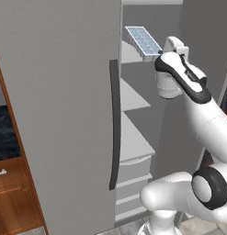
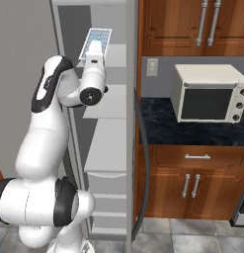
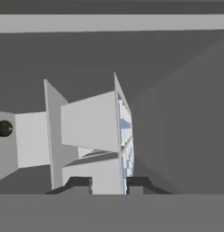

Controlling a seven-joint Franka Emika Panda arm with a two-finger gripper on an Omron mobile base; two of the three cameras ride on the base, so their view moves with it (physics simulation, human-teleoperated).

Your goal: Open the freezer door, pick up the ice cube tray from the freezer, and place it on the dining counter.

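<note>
The freezer stands open, its white shelves and low drawers showing. The freezer door is swung out and seen edge-on in the right base view, its dark handle on the outer side. My gripper is raised at top-shelf height inside the opening, shut on the near end of the ice cube tray. The tray is tilted and lifted off the shelf, its pale-blue cubes facing up. In the hand view the ice cube tray runs edge-on away from the fingertips. The dining counter is out of view.
A second grey door with a dark handle stays closed left of the opening. To the right, a white microwave sits on a black wall counter above wooden cabinets. My own arm crosses in front of the shelves.
</note>
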